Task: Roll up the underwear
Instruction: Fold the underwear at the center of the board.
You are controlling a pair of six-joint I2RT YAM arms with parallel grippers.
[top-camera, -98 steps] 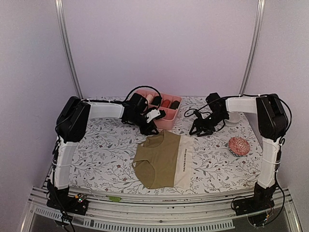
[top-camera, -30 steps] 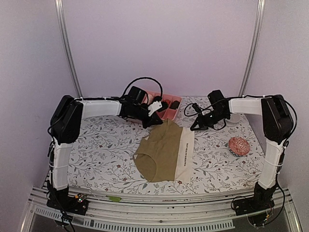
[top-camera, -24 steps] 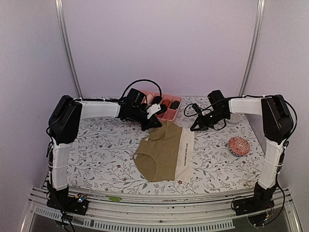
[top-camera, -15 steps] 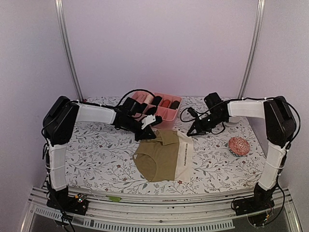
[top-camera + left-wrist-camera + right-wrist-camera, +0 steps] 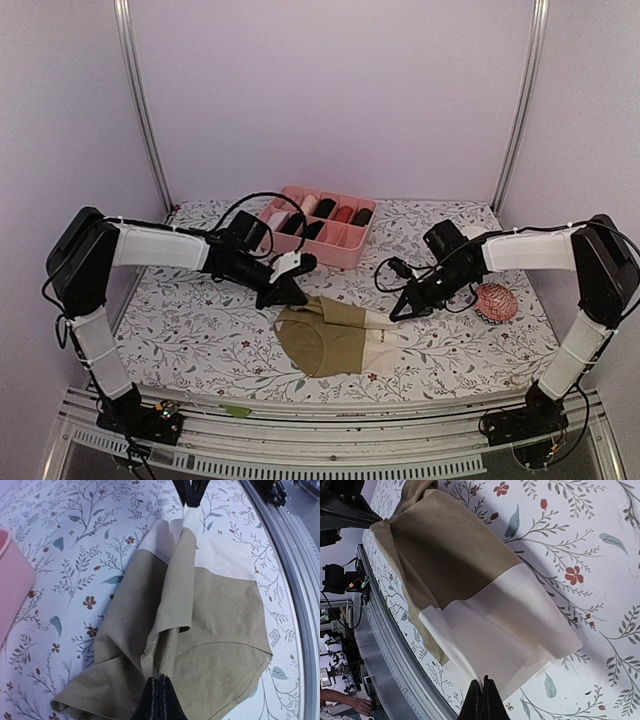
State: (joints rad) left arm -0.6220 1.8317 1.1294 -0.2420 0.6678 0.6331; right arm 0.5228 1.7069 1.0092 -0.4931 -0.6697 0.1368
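Left wrist view: left gripper (image 5: 159,696) is cropped by the lower edge, and only the pressed-together tips are seen. The pinched part of the olive-brown underwear (image 5: 210,610) is hidden between them. The pink divided box (image 5: 9,580) is cut off at the left edge. Right wrist view: right gripper (image 5: 482,696) is likewise cropped at the bottom, and the garment is cut off at the top edge. Top view: the waistband (image 5: 385,338) lettering is too small to be read, and the rolled items (image 5: 325,208) in the box could not be identified.
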